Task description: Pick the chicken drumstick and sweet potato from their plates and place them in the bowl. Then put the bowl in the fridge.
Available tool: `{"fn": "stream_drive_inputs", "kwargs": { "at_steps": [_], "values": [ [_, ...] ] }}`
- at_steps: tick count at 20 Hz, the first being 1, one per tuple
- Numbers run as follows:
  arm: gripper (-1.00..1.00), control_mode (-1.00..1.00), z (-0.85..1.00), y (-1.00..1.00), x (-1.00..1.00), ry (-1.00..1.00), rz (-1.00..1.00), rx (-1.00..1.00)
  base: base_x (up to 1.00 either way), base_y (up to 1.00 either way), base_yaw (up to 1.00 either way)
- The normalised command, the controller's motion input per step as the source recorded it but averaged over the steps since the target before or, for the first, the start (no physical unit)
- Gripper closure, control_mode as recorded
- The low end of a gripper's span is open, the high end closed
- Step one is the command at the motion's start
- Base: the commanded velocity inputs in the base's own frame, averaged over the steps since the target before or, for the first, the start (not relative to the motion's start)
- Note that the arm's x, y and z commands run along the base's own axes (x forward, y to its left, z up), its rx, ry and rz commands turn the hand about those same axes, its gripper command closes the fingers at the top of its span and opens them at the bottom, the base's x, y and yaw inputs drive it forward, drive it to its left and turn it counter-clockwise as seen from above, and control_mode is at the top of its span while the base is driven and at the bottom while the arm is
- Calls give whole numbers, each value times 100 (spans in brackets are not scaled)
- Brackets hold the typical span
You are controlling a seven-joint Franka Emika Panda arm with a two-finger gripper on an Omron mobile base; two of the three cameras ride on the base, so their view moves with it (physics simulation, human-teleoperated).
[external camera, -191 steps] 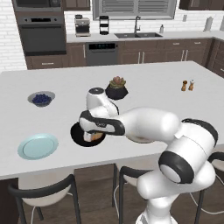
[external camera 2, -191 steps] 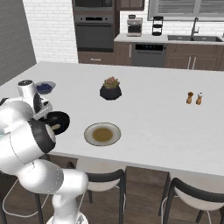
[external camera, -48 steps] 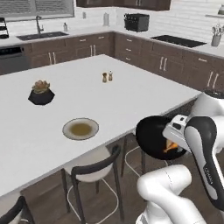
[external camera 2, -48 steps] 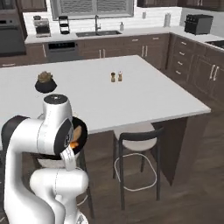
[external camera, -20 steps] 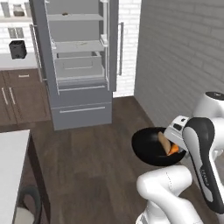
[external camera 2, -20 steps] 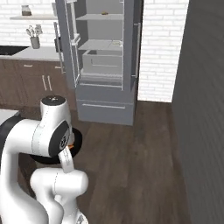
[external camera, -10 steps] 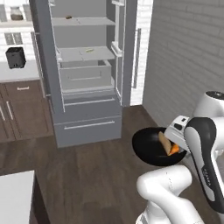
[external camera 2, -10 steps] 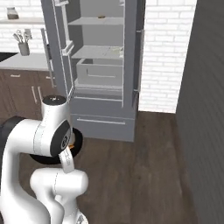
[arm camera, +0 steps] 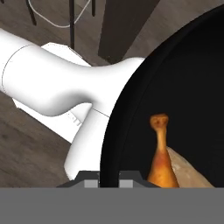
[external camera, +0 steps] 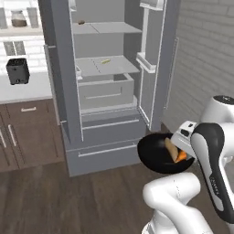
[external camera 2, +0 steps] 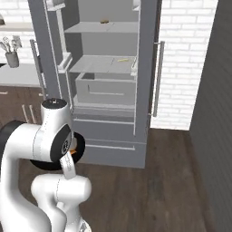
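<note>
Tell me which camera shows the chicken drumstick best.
The hand view: the chicken drumstick lies close up inside the bowl, bone tip and meaty end both plain. In the left base view, orange-brown food shows inside the bowl, too small to separate. The right base view shows just an orange sliver behind the arm.

A home kitchen: a tall grey fridge (external camera: 105, 87) stands with both doors open, showing pale shelves and a drawer. Left of it run dark wood cabinets (external camera: 27, 137) under a pale counter (external camera: 25, 89) carrying a black toaster (external camera: 17, 71), and a utensil holder (external camera 2: 12, 58). White brick wall (external camera 2: 181, 59) and dark wood plank floor (external camera 2: 172, 181) complete it.
</note>
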Motion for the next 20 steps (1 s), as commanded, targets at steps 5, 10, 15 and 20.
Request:
{"fn": "stream_drive_inputs", "kwargs": {
  "at_steps": [5, 10, 15, 20],
  "values": [
    [100, 100, 0, 0, 0, 0, 0, 0, 90, -1, -8],
    [100, 100, 0, 0, 0, 0, 0, 0, 86, 15, -9],
    [100, 100, 0, 0, 0, 0, 0, 0, 71, 5, -13],
    [100, 100, 0, 0, 0, 0, 0, 0, 62, 41, -11]
  ]
}}
